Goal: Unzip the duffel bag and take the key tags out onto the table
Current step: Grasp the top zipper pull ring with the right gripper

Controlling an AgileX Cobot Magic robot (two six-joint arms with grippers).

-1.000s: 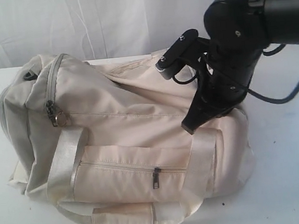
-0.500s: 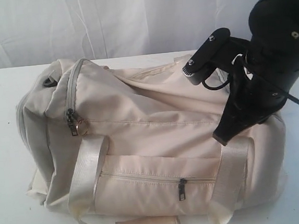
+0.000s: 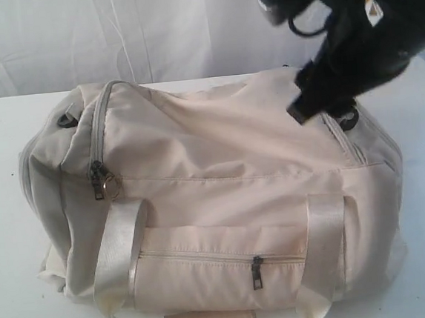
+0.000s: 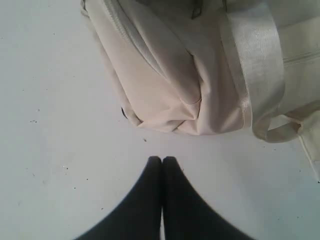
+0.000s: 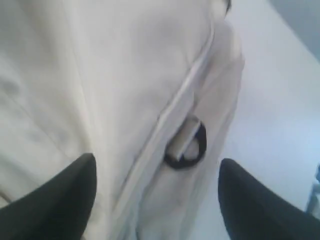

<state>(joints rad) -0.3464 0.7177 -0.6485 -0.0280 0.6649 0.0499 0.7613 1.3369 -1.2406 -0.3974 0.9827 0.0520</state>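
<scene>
Duffel bag (image 3: 220,166) fabric fills the space under the right pincer (image 5: 157,200), whose two dark fingers stand wide apart and hold nothing. They straddle a pale zip line (image 5: 187,90) and a dark ring (image 5: 186,146) at the bag's right-hand end, touching neither. The pincer has just let go of that end and is lifting away, probably to go to the zip pull at the left end.

The left pincer (image 4: 161,162) is pressed fully together and empty. It is over the bare bench (image 4: 50,125) near the bag's other end, and does not touch the surface. It seems parked clear while the right arm works.

The bag sits across the white bench with its front pocket facing the exterior camera. It is cream, soft and creased, and it bulges rather than lying flat. The main zip curves over the left end, its dark metal pull (image 3: 103,185) hanging beside a pale webbing handle (image 3: 116,249). As far as it shows, that zip looks closed. The pocket pull (image 3: 257,270) also sits on a closed track.

The key tags appear in no view and are presumably inside, so the unzipping is judged not yet begun.
</scene>
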